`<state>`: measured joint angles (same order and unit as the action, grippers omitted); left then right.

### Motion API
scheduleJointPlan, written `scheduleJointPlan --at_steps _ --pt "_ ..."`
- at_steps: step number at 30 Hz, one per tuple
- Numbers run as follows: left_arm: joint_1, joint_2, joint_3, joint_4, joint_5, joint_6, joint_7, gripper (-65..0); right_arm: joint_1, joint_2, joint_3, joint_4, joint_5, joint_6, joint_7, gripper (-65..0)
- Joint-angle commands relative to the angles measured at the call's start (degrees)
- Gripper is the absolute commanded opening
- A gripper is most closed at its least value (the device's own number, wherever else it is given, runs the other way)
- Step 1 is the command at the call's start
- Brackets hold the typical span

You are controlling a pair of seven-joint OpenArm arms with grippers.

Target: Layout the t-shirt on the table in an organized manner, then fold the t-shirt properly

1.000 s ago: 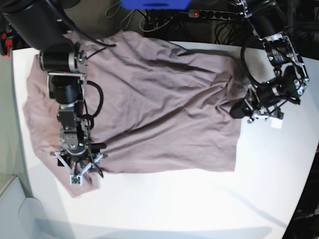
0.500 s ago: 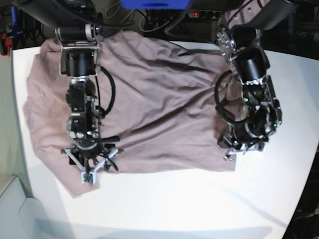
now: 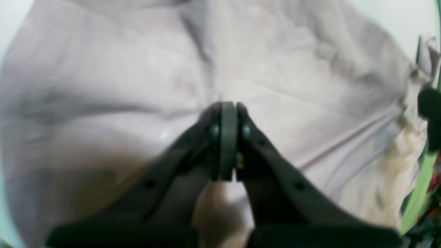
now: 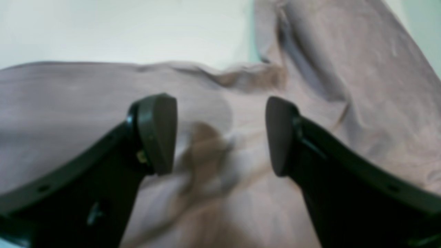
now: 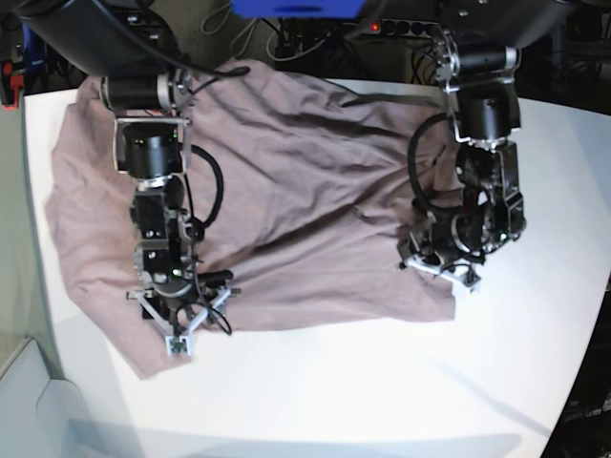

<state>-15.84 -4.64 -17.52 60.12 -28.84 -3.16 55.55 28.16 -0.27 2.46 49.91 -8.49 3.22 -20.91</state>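
My left gripper (image 3: 223, 137): fingers pressed together, nothing visibly between them, low over the t-shirt (image 5: 286, 191) near its right edge. My right gripper (image 4: 220, 134): fingers spread wide above its near-left hem. T-shirt: spread wrinkled across the white table (image 5: 382, 391).

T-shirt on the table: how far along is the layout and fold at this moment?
Done: the t-shirt is spread mostly flat on the table, though wrinkled. In hand: the left gripper, shut, and the right gripper, open, both work low over its edges. Left: smoothing, and every fold.
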Motion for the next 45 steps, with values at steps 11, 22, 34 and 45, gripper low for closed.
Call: scheduleJointPlan --at_steps 11,22,34,45 --pt "7.53 -2.34 0.68 11.93 -8.39 3.29 20.1 -64.8 4.23 -0.21 -0.13 -4.94 0.18 0.25 2.75 -25.0" --pt "10.43 -1.82 15.1 12.01 -8.57 3.38 17.99 -64.8 4.23 -6.1 -0.31 -4.86 0.27 0.51 2.4 -24.8" --pt "11.31 -4.1 17.47 12.01 -8.48 3.55 15.44 -64.8 4.23 -6.8 -0.48 -4.94 0.18 0.51 2.49 -24.6" --pt "10.52 -6.92 17.47 26.26 -22.46 3.73 14.47 -64.9 3.88 -2.14 -0.13 0.95 0.18 0.51 2.31 -24.6"
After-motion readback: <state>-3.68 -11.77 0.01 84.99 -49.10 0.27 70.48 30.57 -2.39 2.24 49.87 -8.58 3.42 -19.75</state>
